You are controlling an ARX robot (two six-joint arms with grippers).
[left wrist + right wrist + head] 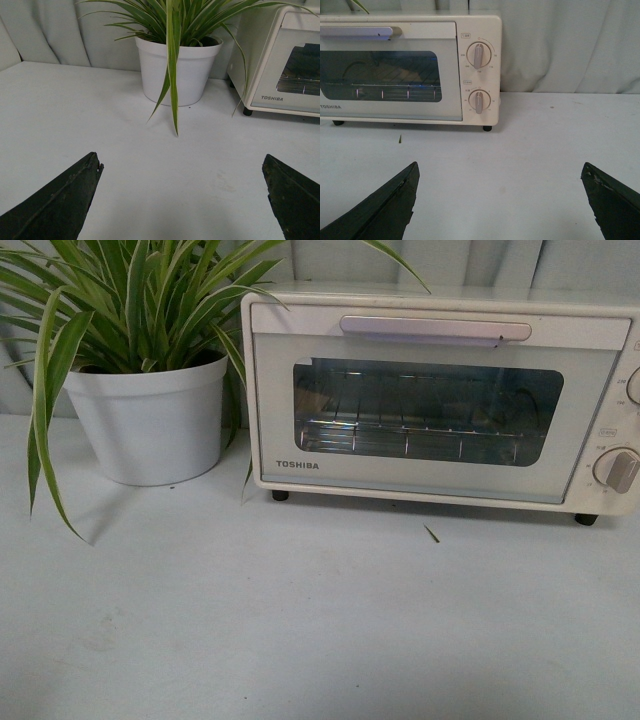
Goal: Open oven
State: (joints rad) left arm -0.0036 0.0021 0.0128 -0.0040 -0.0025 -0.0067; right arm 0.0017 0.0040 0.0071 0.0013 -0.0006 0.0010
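The right gripper (500, 165) is being held wide open over the table (560, 150), with nothing being gripped. The left gripper (181, 157) is likewise being held spread and empty, facing the potted plant (179, 70). Beyond them, the oven (440, 400) is being seen at the back of the table, just beside the plant, door shut, bar handle (435, 328) untouched. The approach is judged to be the step in hand. Next, that handle is being called for, to be reached, grasped and drawn outward and down.
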